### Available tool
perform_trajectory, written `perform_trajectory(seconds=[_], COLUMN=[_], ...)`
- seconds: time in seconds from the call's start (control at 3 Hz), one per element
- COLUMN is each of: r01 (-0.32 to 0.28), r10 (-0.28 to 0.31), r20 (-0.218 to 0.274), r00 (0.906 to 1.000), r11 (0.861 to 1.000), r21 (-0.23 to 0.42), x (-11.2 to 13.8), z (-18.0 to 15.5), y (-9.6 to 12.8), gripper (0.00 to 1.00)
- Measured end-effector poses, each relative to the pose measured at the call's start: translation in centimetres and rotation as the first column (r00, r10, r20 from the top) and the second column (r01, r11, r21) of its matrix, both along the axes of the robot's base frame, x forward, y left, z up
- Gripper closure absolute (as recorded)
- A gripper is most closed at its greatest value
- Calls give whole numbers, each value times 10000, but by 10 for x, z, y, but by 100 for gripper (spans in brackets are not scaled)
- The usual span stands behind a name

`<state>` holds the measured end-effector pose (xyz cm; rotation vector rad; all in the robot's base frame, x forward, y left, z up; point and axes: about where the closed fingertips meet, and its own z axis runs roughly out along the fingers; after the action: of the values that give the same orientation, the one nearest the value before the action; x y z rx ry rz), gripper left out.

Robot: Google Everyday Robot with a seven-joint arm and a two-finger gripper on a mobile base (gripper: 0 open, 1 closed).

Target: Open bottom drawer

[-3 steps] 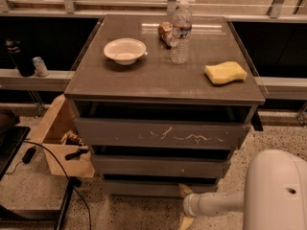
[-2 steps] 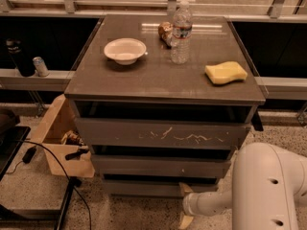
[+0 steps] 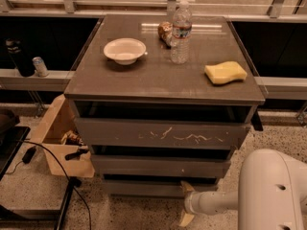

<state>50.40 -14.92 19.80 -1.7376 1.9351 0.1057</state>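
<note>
Arm housing (image 3: 273, 190) has swung back to the right since 0.7 s ago; tool (image 3: 184, 203) holds the same spot. Tool sits low, under counter (image 3: 163, 87) front edge, right of centre. Fingers apart, one above the other, upper tip at bottom drawer (image 3: 144, 188) front. Drawer is the lowest of three fronts, not pulled out past those above. Bowl (image 3: 125, 50), bottle (image 3: 181, 31) and sponge (image 3: 225, 72) on counter.

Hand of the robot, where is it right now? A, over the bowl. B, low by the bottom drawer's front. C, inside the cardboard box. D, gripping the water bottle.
B: the hand sits low in front of the bottom drawer, fingers apart, the upper one by the drawer's top edge, far below the bowl and bottle.
</note>
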Motion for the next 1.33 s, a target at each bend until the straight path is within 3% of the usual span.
perform_trajectory(seconds=[0.67,1.33], r01=[288,265], r10=[-293,-265], r20=[185,-89], r00=[9994,9996], r11=[9993,9996], r21=[252,37], x=[28,37], z=[-8,-15], y=[-10,-11], gripper=[0,0])
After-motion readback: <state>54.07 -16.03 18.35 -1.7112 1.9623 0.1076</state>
